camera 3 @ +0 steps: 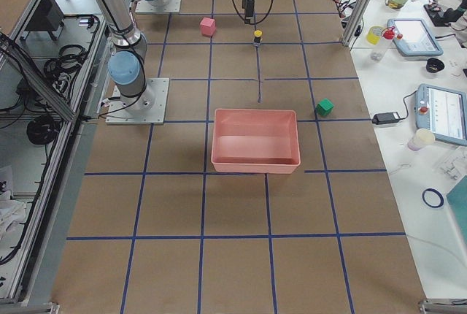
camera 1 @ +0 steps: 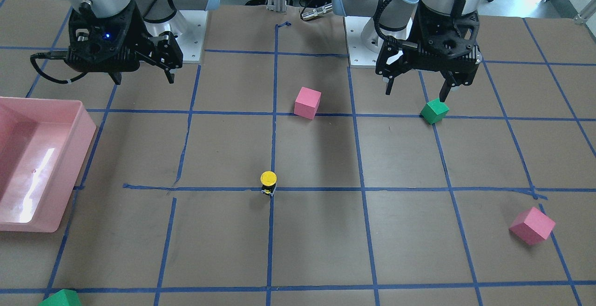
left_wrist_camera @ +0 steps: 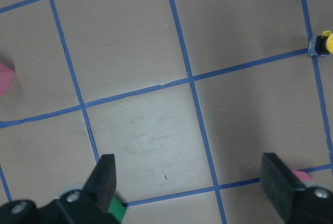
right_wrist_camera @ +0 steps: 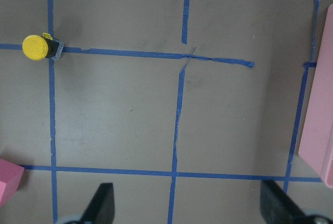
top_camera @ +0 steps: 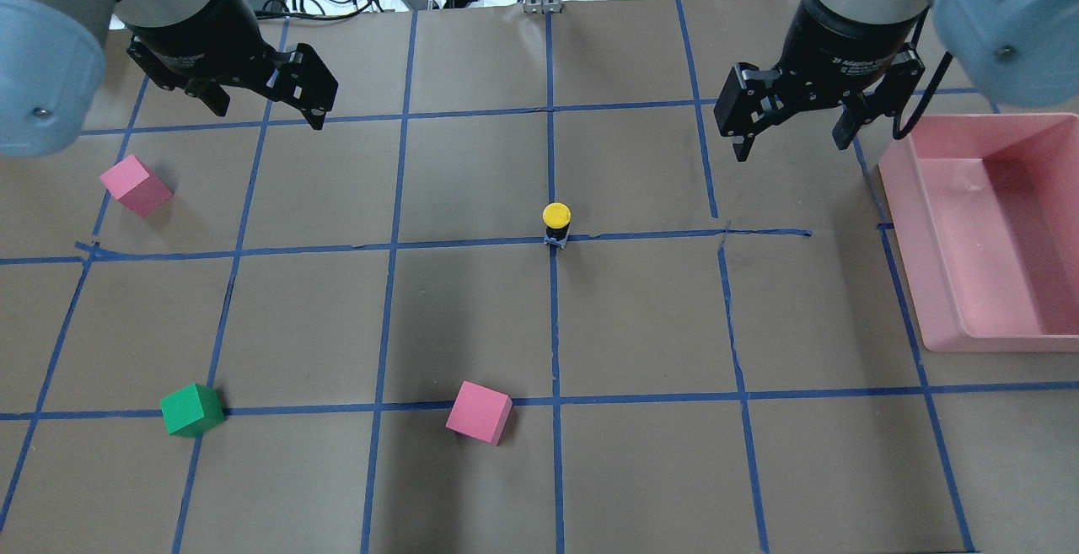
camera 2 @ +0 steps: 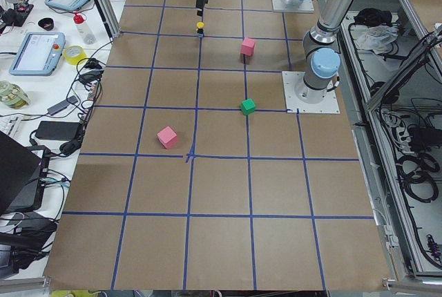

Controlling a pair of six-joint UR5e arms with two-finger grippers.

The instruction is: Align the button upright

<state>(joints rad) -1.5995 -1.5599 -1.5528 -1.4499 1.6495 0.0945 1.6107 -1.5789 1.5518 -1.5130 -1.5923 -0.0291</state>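
The button (top_camera: 556, 223) stands upright on a tape crossing at the table's middle, its yellow cap on top and its black body and grey base below. It also shows in the front view (camera 1: 268, 182), the left wrist view (left_wrist_camera: 323, 44) and the right wrist view (right_wrist_camera: 39, 48). My left gripper (top_camera: 270, 113) is open and empty and hovers far to the button's left, also seen from the front (camera 1: 416, 92). My right gripper (top_camera: 792, 145) is open and empty and hovers to the button's right, near the bin.
A pink bin (top_camera: 995, 233) stands at the right edge. A pink cube (top_camera: 135, 185) lies at the left under my left arm. Another pink cube (top_camera: 479, 412) and a green cube (top_camera: 192, 410) lie nearer the robot. A second green cube (camera 1: 60, 299) sits at the far edge.
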